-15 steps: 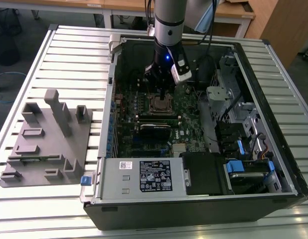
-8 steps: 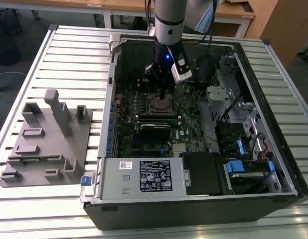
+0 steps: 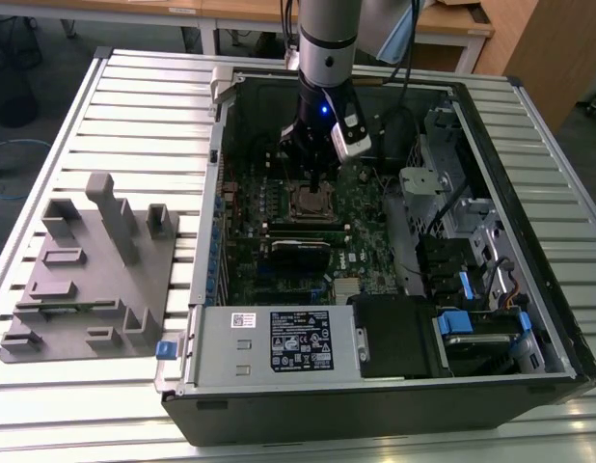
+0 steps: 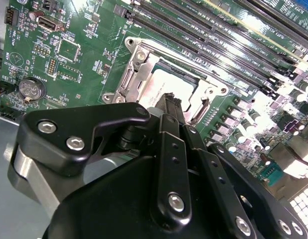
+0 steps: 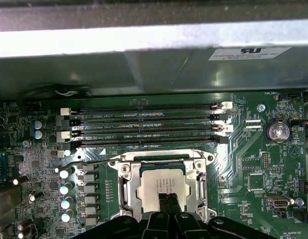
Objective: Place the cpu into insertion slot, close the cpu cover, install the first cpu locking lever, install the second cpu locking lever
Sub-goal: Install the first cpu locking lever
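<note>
One end effector [image 5: 167, 198] — two fingers [image 5: 161, 205] pressed together, gripping nothing, tips at top of cpu [image 5: 161, 180]. One cpu, seated in insertion slot [image 5: 161, 159]. One cpu cover [image 5: 125, 191] lying flat around cpu, chip showing through window. Just beyond cpu — four memory slots [image 5: 144, 123], parallel. One arm [image 3: 327, 39] near-vertical over cpu, reaching into open computer case [image 3: 375, 415] on table [image 3: 134, 87].
</note>
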